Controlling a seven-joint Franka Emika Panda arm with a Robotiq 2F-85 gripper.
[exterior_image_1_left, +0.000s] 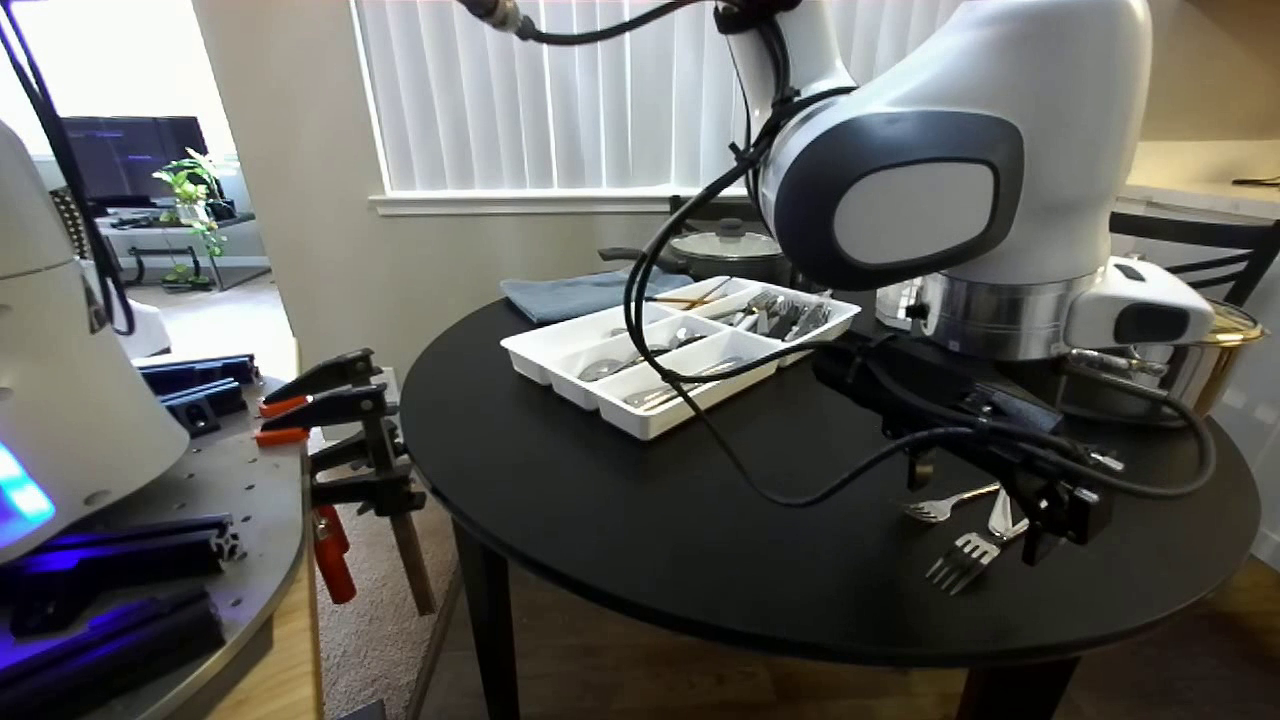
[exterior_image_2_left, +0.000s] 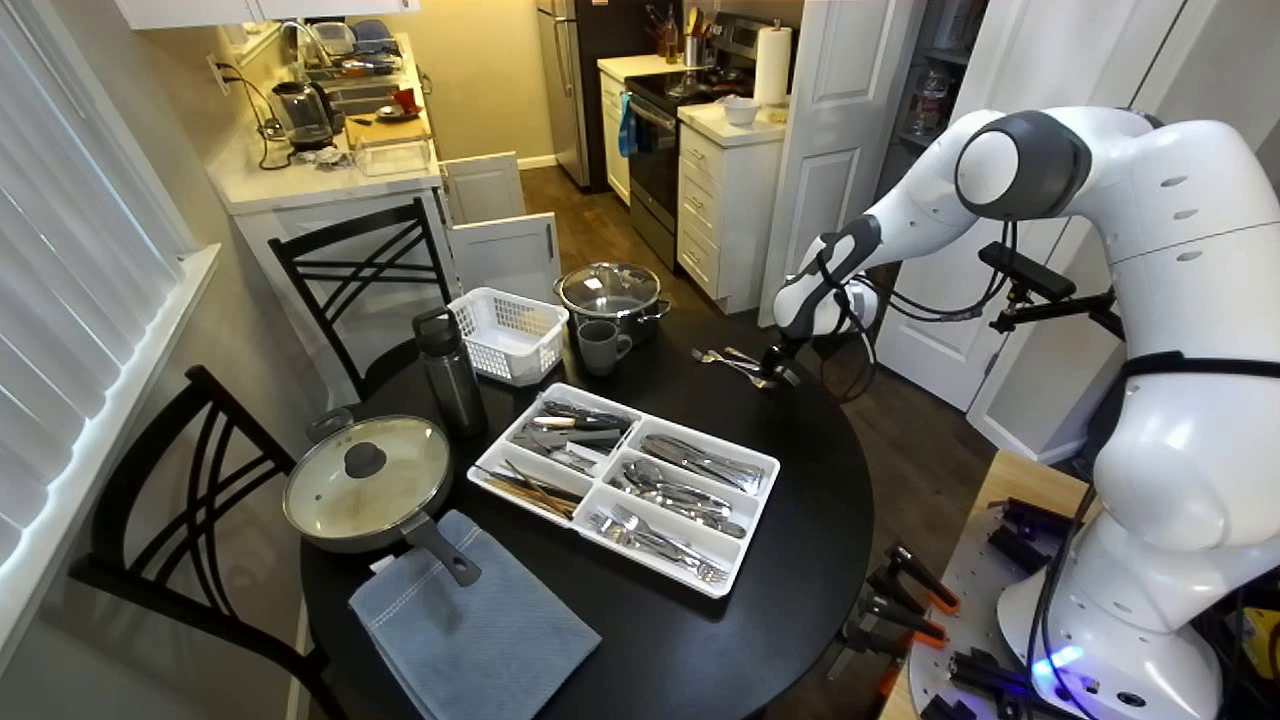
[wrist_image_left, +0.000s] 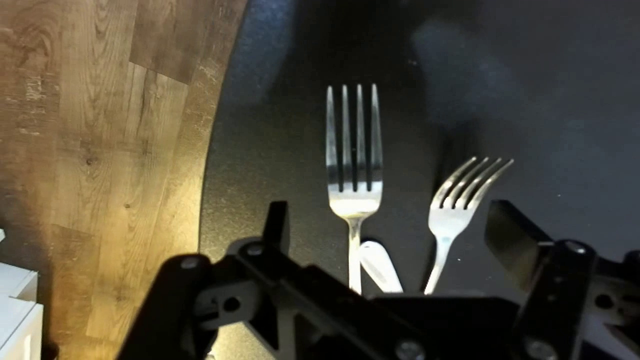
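Jaws spread and empty above the table (exterior_image_1_left: 620, 520). Not yet gripped, below and between them, lie a fork (wrist_image_left: 355, 201), a second fork (wrist_image_left: 447, 222) and a handle (wrist_image_left: 381, 267), kind uncertain; the tray (exterior_image_1_left: 622, 418), well apart from them, already holds other cutlery (exterior_image_2_left: 672, 490).

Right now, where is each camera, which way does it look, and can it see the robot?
Wrist view: sits above the open pincer, looking down at two forks on the table; only the pincer shows.
An exterior view: sits near the robot's base, facing the window blinds across the table; base, arm and pincer show.
An exterior view: sits high, facing down over the table toward the oven; base, arm and pincer show.
Both exterior views share the cutlery tray; all three share the forks.
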